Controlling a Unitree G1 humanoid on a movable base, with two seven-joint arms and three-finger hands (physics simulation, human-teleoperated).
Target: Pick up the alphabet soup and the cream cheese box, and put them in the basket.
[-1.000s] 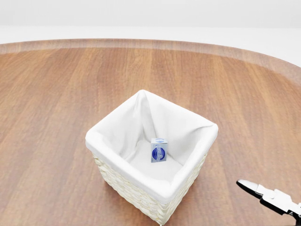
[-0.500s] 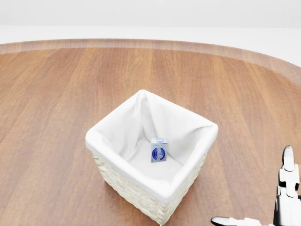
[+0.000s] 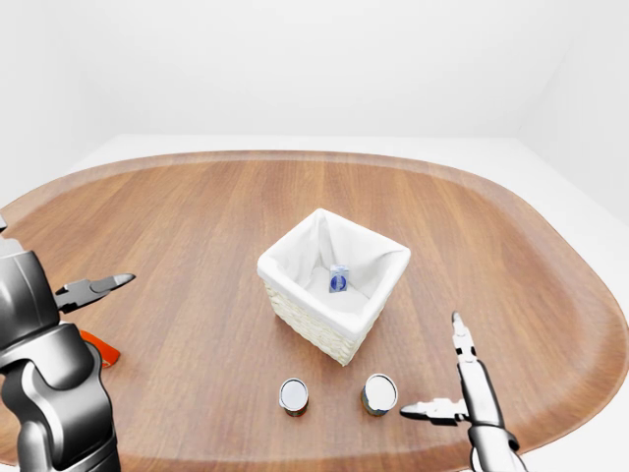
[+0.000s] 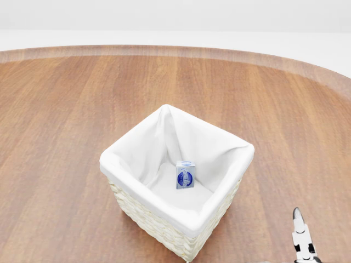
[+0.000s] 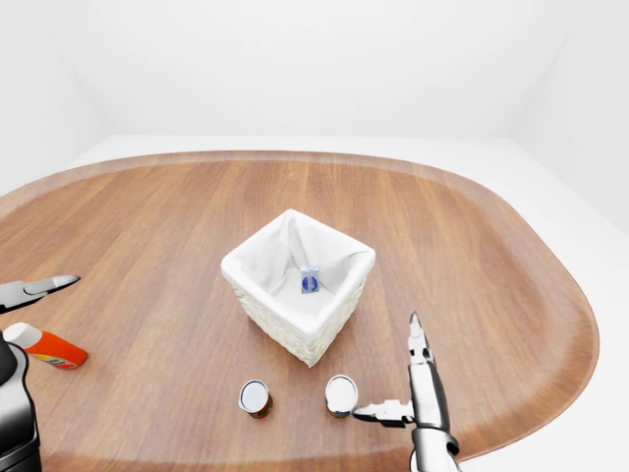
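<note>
1. The right hand (image 5: 401,383) hovers over the brown wooden oval surface (image 5: 472,256) with its fingers spread open: one finger points up the view, another points left, and it holds nothing.
2. Just left of that leftward finger stands an upright round can with a pale lid (image 5: 341,394); its label cannot be read, so which of the two cans is the alphabet soup I cannot tell.
3. Further left of the right hand, apart from the first can, stands a second upright can with a pale lid and reddish side (image 5: 255,398).
4. Up and to the left of the right hand sits the square white wicker basket with a white cloth lining (image 4: 137,211); the small blue-and-white cream cheese box (image 4: 185,175) stands upright inside it on the lining.
5. The left hand (image 3: 96,289) is open and empty, its fingers pointing right.
6. Just below the left hand, an orange-red bottle with a white cap (image 5: 45,345) lies on its side on the surface.
</note>
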